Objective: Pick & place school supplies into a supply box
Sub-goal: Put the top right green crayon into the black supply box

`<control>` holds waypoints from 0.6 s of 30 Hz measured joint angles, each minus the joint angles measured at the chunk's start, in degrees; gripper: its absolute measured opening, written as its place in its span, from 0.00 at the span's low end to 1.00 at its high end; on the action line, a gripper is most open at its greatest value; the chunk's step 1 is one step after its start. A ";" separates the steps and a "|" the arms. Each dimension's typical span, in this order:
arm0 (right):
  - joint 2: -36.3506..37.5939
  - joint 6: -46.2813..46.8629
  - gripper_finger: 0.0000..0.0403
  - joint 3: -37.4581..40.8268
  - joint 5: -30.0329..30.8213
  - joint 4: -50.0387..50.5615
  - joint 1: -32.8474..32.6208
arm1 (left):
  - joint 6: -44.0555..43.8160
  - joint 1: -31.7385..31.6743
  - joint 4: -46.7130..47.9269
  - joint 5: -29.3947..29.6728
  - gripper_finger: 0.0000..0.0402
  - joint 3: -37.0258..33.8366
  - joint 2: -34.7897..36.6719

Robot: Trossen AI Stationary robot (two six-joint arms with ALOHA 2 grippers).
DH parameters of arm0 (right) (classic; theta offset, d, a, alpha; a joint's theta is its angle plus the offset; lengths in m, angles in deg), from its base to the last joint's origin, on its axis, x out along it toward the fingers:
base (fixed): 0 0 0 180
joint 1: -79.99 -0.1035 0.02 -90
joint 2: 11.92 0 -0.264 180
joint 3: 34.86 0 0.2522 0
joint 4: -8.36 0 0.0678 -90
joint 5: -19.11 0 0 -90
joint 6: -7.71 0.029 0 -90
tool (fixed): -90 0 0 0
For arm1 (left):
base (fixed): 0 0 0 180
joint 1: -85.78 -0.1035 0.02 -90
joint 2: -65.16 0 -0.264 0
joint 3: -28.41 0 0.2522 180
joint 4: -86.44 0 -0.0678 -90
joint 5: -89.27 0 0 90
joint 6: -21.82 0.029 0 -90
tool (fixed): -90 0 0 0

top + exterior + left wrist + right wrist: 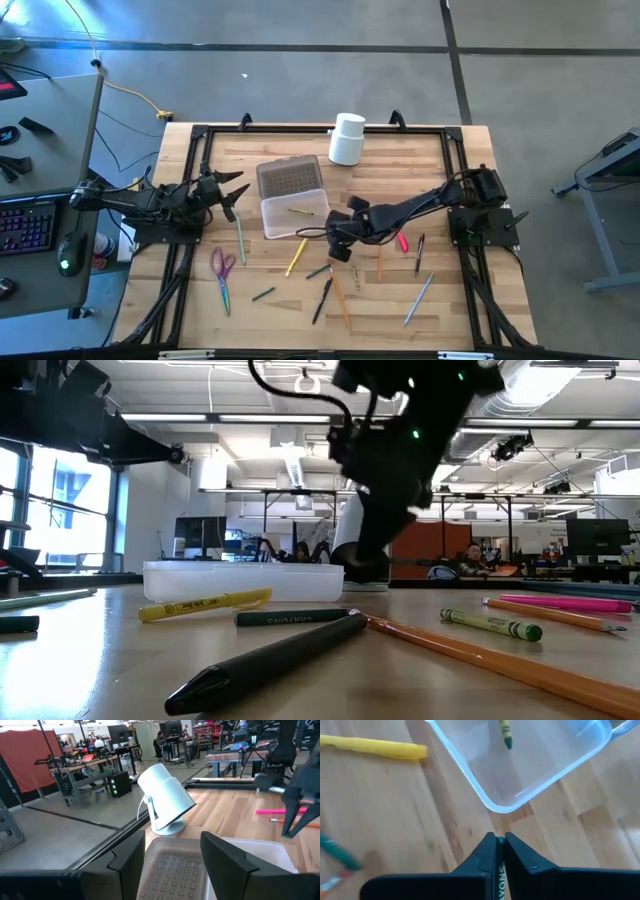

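The supply box's clear tray [293, 213] rests flat on the table, its textured lid [290, 178] swung open on the far side. One crayon [506, 732] lies inside it. My right gripper [337, 240] hangs by the tray's near right corner [495, 805], shut on a crayon. My left gripper [230, 190] hovers open at the lid's left edge; in the left wrist view the lid [175, 870] shows between its fingers. Pens and pencils lie scattered on the near half: a yellow pen [296, 257], a black pen [322, 300], an orange pencil [341, 300], and scissors [221, 270]. My right gripper pinches a crayon between its two fingers; only a narrow strip of its label [500, 872], printed "AYONS", shows in the gap. The crayon lies along the fingers, which point down at the table. One of its ends shows at the fingertips.
A white cylindrical container [347, 138] stands behind the box near the far edge. A pink pen [402, 240], a dark pen [419, 252] and a silver pen [418, 300] lie under and near my right arm. A dark green crayon [290, 617] lies beside the yellow pen [205, 605].
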 joint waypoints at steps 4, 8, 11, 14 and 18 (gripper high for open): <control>0.08 -4.70 0.01 -7.50 5.13 3.29 0.25 | 0.00 0.00 0.21 0.00 0.56 0.00 0.00; 0.10 -12.85 0.01 -10.41 6.09 -7.58 3.29 | -0.04 0.00 0.19 0.00 0.56 0.00 0.00; 0.09 -12.90 0.01 -9.41 -5.46 -16.74 7.33 | -1.29 0.00 0.19 -0.02 0.56 0.00 0.00; -1.44 -15.55 0.01 -8.26 -7.26 -20.17 10.29 | -1.11 0.00 0.19 -0.04 0.56 0.00 0.00; -4.33 -18.13 0.01 -7.02 -6.44 -20.95 13.32 | -1.11 0.00 0.17 -0.04 0.56 0.00 0.00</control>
